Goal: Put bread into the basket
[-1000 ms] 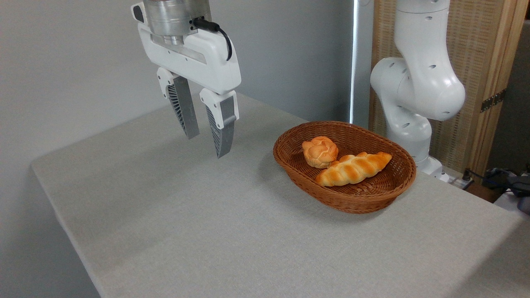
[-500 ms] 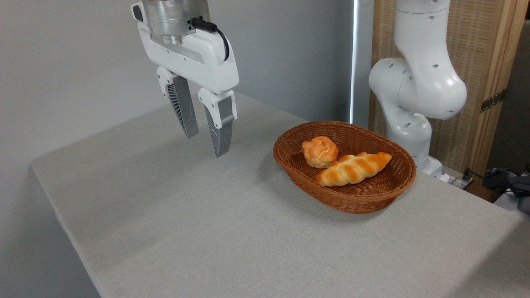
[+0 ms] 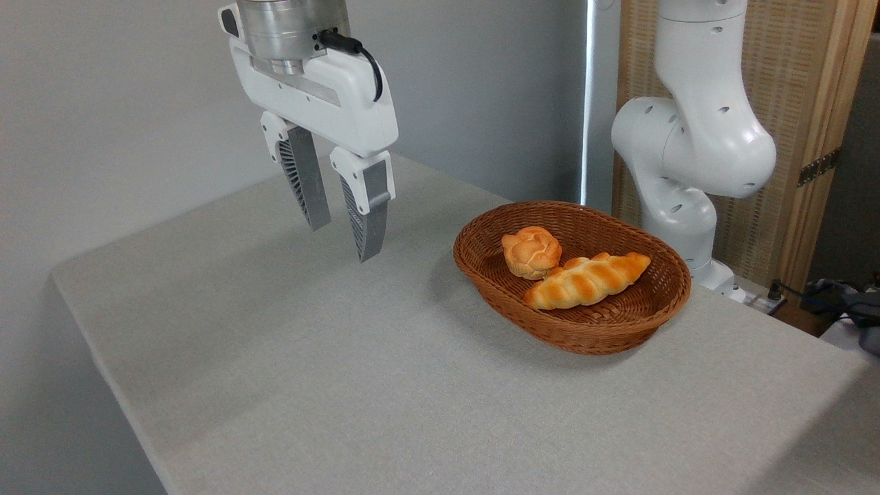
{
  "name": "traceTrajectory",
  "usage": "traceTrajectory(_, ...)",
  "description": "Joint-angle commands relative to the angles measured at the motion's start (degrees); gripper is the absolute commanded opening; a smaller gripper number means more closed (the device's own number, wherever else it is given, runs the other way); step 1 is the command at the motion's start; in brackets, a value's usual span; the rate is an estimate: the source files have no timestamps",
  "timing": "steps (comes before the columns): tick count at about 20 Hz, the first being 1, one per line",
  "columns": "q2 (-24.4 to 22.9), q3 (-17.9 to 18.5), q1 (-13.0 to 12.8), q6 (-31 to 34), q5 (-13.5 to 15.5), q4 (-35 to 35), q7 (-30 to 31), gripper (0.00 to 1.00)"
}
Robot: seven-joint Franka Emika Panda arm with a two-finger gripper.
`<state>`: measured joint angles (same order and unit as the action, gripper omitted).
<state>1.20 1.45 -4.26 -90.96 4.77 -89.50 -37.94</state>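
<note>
The long braided golden bread (image 3: 586, 280) lies inside the oval reddish-brown wicker basket (image 3: 646, 320), toward its front right. A small round knotted bun (image 3: 530, 251) sits beside it in the basket's left half, touching the loaf's left end. My gripper (image 3: 342, 242) hangs above the table well to the left of the basket, open, with nothing between its grey ribbed fingers (image 3: 366, 210).
The grey cloth-covered table (image 3: 330, 385) runs from the far corner to the near right, with its left edge falling off sharply. The arm's white base (image 3: 694, 151) stands behind the basket at the right. Cables and dark objects (image 3: 845, 302) lie beyond the table's right edge.
Almost nothing: the gripper shifted very slightly and stays open above the table. Both breads rest unmoved in the basket.
</note>
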Motion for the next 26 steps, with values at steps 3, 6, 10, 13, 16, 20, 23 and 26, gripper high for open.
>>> traceTrajectory(3, 0.12, -0.75, 1.19, -0.27, -0.45, 0.47, -0.38, 1.00)
traceTrajectory(6, 0.12, -1.01, 1.19, -0.27, -2.74, 0.47, -0.29, 1.00)
traceTrajectory(10, 0.12, -0.92, 1.19, -0.19, -2.75, 0.47, -0.29, 1.00)
traceTrajectory(13, 0.12, -1.01, 1.19, -0.19, -2.75, 0.47, 0.23, 1.00)
traceTrajectory(16, 0.03, -0.84, 1.19, -0.27, -1.87, 0.56, 1.29, 1.00)
traceTrajectory(20, 0.03, -0.57, 1.19, -0.71, 0.06, 0.56, 3.31, 1.00)
traceTrajectory(23, 0.03, -0.31, 1.19, -0.89, 0.85, 0.56, 4.46, 1.00)
traceTrajectory(26, 0.03, -0.31, 1.19, -0.89, 0.86, 0.56, 4.11, 1.00)
